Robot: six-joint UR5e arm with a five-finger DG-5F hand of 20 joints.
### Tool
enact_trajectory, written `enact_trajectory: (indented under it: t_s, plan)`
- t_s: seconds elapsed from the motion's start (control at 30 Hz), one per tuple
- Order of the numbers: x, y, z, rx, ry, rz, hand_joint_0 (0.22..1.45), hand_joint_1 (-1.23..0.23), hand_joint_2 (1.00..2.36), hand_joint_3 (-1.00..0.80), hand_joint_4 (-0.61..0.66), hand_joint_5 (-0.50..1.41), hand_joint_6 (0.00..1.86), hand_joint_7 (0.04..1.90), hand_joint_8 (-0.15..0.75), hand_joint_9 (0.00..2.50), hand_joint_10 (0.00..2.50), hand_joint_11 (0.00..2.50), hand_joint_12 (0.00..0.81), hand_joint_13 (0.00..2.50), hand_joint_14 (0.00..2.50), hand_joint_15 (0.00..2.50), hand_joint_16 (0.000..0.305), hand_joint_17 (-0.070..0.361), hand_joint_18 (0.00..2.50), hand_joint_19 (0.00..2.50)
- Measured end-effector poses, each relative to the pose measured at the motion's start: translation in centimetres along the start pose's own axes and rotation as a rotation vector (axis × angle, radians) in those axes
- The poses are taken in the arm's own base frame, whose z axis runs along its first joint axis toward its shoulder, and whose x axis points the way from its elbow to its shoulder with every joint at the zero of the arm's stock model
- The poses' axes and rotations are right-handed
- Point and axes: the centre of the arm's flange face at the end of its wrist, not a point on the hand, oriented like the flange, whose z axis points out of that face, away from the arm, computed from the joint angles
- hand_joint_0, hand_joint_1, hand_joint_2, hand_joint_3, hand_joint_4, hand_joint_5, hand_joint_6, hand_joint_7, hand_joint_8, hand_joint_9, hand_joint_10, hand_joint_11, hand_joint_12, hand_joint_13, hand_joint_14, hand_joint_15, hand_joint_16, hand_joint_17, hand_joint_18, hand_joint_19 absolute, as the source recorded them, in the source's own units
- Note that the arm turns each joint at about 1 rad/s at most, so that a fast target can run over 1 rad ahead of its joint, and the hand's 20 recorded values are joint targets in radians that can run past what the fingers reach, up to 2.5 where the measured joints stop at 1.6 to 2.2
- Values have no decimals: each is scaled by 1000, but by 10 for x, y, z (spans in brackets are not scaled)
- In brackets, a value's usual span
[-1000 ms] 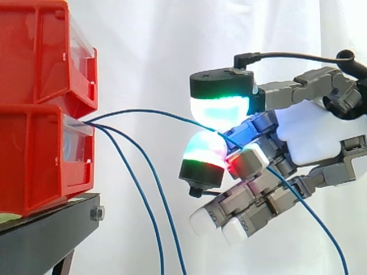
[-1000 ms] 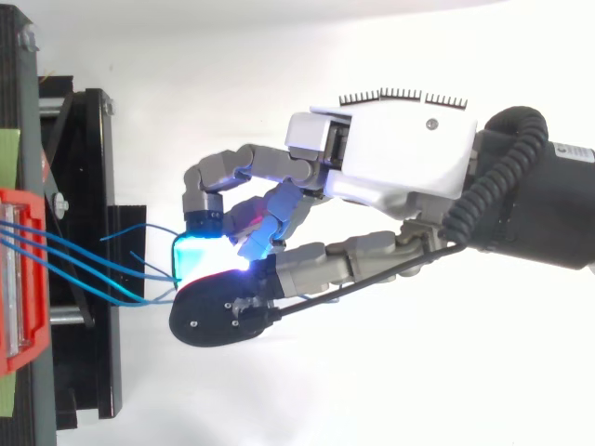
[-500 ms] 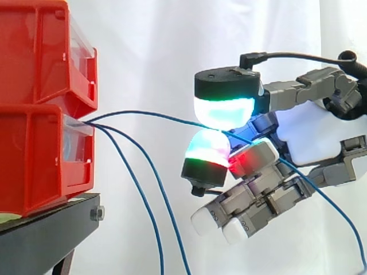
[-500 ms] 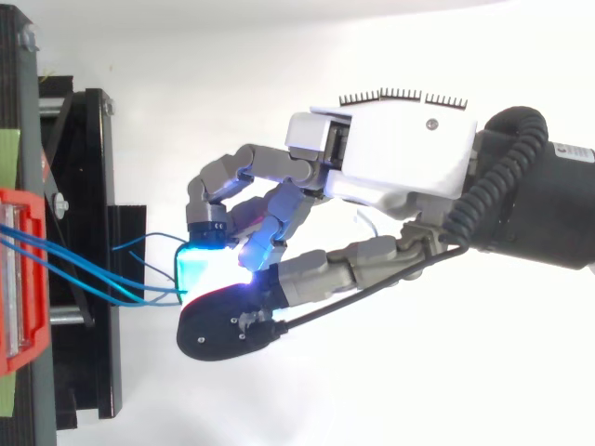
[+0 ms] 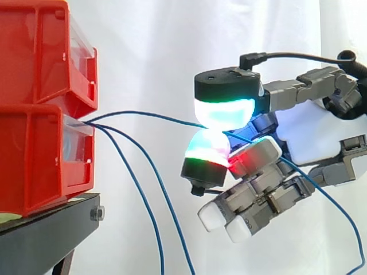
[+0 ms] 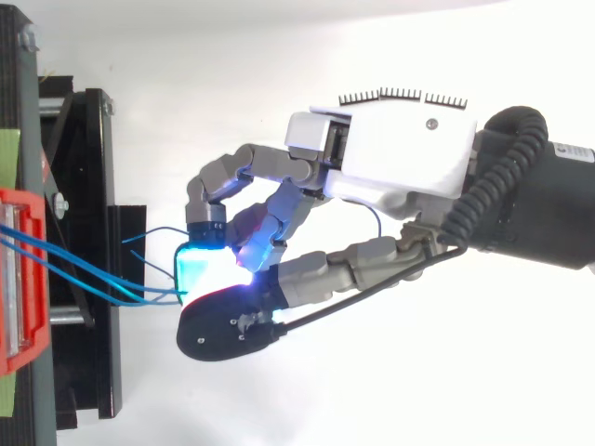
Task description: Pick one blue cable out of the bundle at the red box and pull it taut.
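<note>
- Side view: the hand (image 5: 309,134), on the right, has one blue cable (image 5: 155,114) nipped between two glowing pads (image 5: 223,112) mid-frame. The rest of its fingers are curled underneath.
- That cable runs left to the slot of the lower red box (image 5: 34,154) with a slight arch, so I'd say it isn't taut yet.
- The grip is a thin strand between rounded pads. Pull hard and it could just slide through, and the tail (image 5: 338,212) hanging at lower right would feed right out.
- A sharp tug might also drag the box along the black stand (image 5: 46,235), or yank the cable out of the slot.
- The other blue cables (image 5: 155,179) droop lower left, apart from the hand, so little snag risk there.
- Top view: the strands (image 6: 93,269) fan from the left edge and bunch up right at the pads. I can't tell if a second one is caught. If it is, two would get pulled.
</note>
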Motion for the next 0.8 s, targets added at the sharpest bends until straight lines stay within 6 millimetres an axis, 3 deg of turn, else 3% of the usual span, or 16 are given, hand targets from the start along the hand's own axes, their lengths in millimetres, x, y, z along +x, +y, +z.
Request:
enact_trajectory:
  t_s: [0.3, 0.47, 0.7, 0.8]
  plan:
    - [0, 0, 0, 1, 0, 0, 640, -824, 1011, 69, 25, -108, 908, 1312, 352, 1390, 10, 1592, 402, 885, 21, 583, 58, 131, 705, 384]
    - [0, 0, 0, 3, 0, 0, 681, -878, 1003, 165, -93, -92, 905, 1465, 318, 1436, 8, 1636, 396, 975, 24, 685, 58, 130, 747, 406]
    - [0, -2, -2, 16, 1, -5, 659, -887, 1075, 153, -104, -85, 902, 1440, 331, 1420, 7, 1600, 403, 997, 22, 691, 59, 133, 769, 412]
    - [-1, 1, -4, 23, 1, -8, 652, -885, 1101, 139, -108, -84, 902, 1422, 334, 1359, 10, 1475, 401, 974, 23, 650, 59, 133, 769, 419]
